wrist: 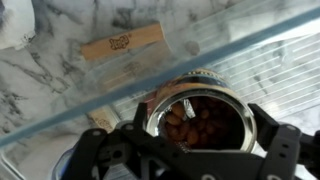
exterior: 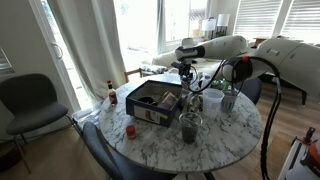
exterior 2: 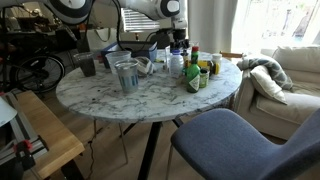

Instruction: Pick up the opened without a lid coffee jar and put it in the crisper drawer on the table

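Note:
The open coffee jar has no lid, and brown beans show inside its metal-rimmed mouth. My gripper (wrist: 200,125) is shut on it, with a dark finger on each side of the rim. The jar hangs over the crisper drawer, whose clear plastic rim (wrist: 130,90) runs diagonally across the wrist view. The marble table shows through the clear plastic. In both exterior views my gripper (exterior: 186,72) (exterior 2: 178,45) is at the far part of the round table. The jar and the drawer are too small to make out there.
A tan labelled wooden block (wrist: 122,42) lies on the marble beyond the drawer rim. A dark box with a tan side (exterior: 152,100), a glass jar (exterior: 190,127) and a small red thing (exterior: 130,130) stand on the table. Bottles (exterior 2: 193,72) and a glass container (exterior 2: 126,75) stand there too. Chairs (exterior 2: 235,140) surround it.

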Available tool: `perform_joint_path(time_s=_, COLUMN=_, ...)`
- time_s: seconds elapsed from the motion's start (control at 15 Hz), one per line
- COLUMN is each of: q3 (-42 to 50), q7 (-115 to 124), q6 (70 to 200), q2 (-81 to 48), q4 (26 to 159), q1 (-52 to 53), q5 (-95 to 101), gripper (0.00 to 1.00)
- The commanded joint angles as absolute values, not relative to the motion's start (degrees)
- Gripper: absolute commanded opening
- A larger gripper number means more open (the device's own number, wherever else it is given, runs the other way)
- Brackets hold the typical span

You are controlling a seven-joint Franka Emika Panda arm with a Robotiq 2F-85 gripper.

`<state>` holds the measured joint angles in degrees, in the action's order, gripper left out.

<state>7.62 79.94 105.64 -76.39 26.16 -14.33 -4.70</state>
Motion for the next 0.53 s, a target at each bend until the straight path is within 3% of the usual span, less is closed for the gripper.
perform_joint_path(time_s=0.0, q3=7.27, q7=80.35, q6=103.8, q2=-76.73, q4=25.07, q1=-14.46, q5=-3.83, gripper=1.0)
perform_joint_path(time_s=0.47, q3=7.3, q7=75.5, q6=95.29, q2=-72.34, q4=26.98, q1=-13.74, q5=-2.88, gripper=1.0)
